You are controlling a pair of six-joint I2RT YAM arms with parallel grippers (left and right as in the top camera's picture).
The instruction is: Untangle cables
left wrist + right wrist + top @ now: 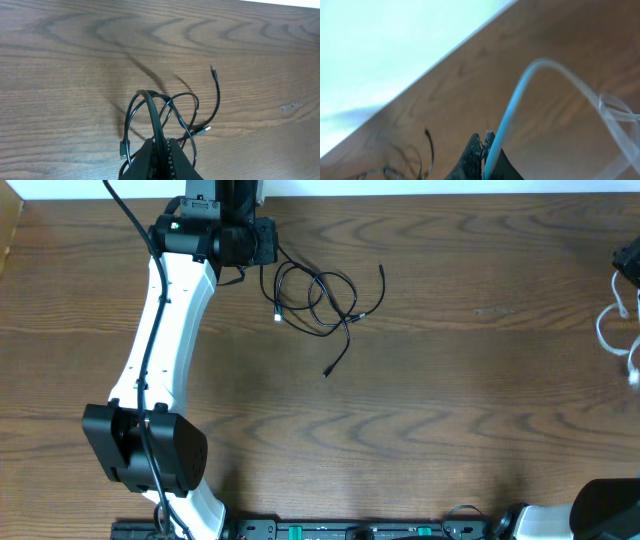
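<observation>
The black cables (pixel 320 300) lie in a tangled set of loops at the table's far middle, with loose plug ends (pixel 327 371) trailing toward me. My left gripper (pixel 265 245) sits at their left side, shut on a black cable. In the left wrist view the jaws (pixel 162 146) pinch a black cable that arches up out of the loops (pixel 172 112). My right gripper (pixel 630 268) is at the far right edge, shut on the white cable (pixel 612 330). In the right wrist view the jaws (pixel 484 142) hold the white cable (pixel 530 82), which curves away to the right.
The brown wooden table (pixel 450 410) spans the whole view. The left arm's white link (pixel 160 340) stretches from its black base (pixel 140 445) at the near left up to the far side. The table's far edge (pixel 445 55) meets a pale background.
</observation>
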